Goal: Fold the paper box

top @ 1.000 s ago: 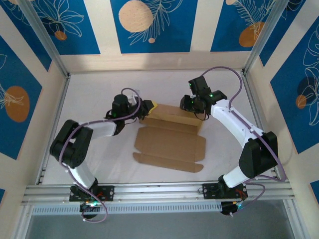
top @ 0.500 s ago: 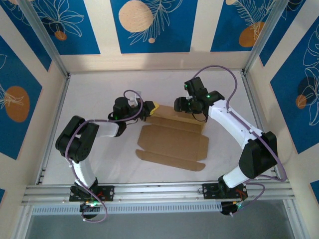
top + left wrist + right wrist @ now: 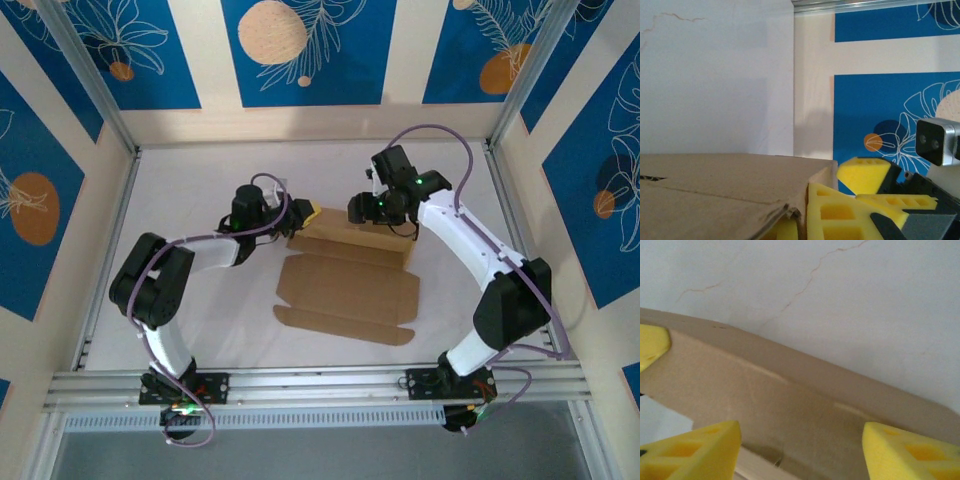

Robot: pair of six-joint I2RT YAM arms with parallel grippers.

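Note:
The paper box (image 3: 345, 290) is brown cardboard in the middle of the table, its front panels flat and its far wall (image 3: 352, 233) folded up. My left gripper (image 3: 303, 216) is shut on the left end of that raised wall; in the left wrist view a cardboard corner (image 3: 730, 190) sits pinched between its yellow fingers (image 3: 840, 215). My right gripper (image 3: 358, 210) hovers over the far wall's top edge, open. In the right wrist view its yellow pads (image 3: 695, 450) stand wide apart, with the cardboard wall (image 3: 790, 390) beyond them and nothing gripped.
The white table (image 3: 200, 170) is ringed by aluminium rails and blue-and-cream patterned walls (image 3: 300, 50). The right arm's wrist camera (image 3: 935, 142) and yellow fingers (image 3: 865, 175) show close by in the left wrist view. Bare table lies behind and beside the box.
My right gripper has opened and moved slightly left over the raised wall. The left gripper stays shut at the wall's left end, and the box has shifted slightly to the right.

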